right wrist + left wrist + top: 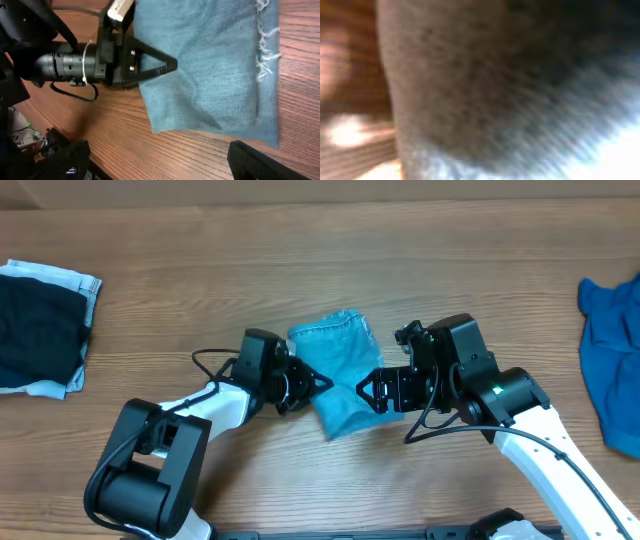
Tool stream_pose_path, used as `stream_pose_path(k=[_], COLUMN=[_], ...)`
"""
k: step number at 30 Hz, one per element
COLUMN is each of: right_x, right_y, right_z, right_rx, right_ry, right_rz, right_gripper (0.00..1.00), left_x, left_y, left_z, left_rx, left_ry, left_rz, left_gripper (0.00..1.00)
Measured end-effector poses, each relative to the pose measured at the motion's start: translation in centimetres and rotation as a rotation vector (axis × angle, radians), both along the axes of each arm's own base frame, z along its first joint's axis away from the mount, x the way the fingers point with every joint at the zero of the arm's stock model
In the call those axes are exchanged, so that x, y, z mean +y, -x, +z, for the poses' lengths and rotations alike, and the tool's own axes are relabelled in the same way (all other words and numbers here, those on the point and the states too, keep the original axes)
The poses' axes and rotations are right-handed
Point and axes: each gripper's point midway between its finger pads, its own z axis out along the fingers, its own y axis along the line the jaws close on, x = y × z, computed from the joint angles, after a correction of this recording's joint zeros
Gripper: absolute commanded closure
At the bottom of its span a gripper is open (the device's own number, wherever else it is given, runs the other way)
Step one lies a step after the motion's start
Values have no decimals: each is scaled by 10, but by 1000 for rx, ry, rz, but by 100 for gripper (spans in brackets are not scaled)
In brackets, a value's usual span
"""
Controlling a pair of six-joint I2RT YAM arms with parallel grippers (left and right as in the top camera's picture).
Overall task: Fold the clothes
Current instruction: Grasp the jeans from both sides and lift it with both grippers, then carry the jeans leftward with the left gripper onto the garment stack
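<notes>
Your light-blue jeans (335,370) lie in the middle of the counter (300,240), already folded down to a compact packet with the frayed hem (262,55) along one side. Your left gripper (320,383) reaches in from the left with its fingers (167,65) drawn together to a point on the packet's edge. They look pinched on the denim, though the left wrist view is only blurred cloth against the lens, so you can't confirm the bite there. Your right gripper (364,392) hovers at the packet's right side, spread wide and holding nothing.

I'd judge this garment nearly finished, with at most one more fold or a tidy-up to go. The rest is ahead of you. The brighter blue denim (610,350) sits rumpled at the far right edge. The dark navy piece (40,330) rests at the far left and looks roughly squared from overhead.
</notes>
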Motion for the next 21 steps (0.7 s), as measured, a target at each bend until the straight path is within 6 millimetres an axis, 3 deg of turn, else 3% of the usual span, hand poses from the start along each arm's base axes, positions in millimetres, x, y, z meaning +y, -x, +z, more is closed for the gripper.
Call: stream_pose_path(k=[3,9,12,15,21], right_x=[0,-2,-2,-2,-7], right_y=[0,4,5,5,0], right_z=[0,-2,-3,-3,-5], right_rx=[-1,18,24,24,6], right_ry=[0,8,11,11,43], right_rz=[1,1,1,2,-24], right_gripper=[9,9,11,13,7], left_x=[-2,-3,1,17,88], left_y=[-10,-13,-23,-36,-65], left_z=[5,13,45,80,148], left_rx=[-123,-248,-363,-447,-566], left_ry=[-12,-35,-37,-25,-14], left_rz=[-48,-130,-120,-59,198], left_gripper=[96,96,96,96,96])
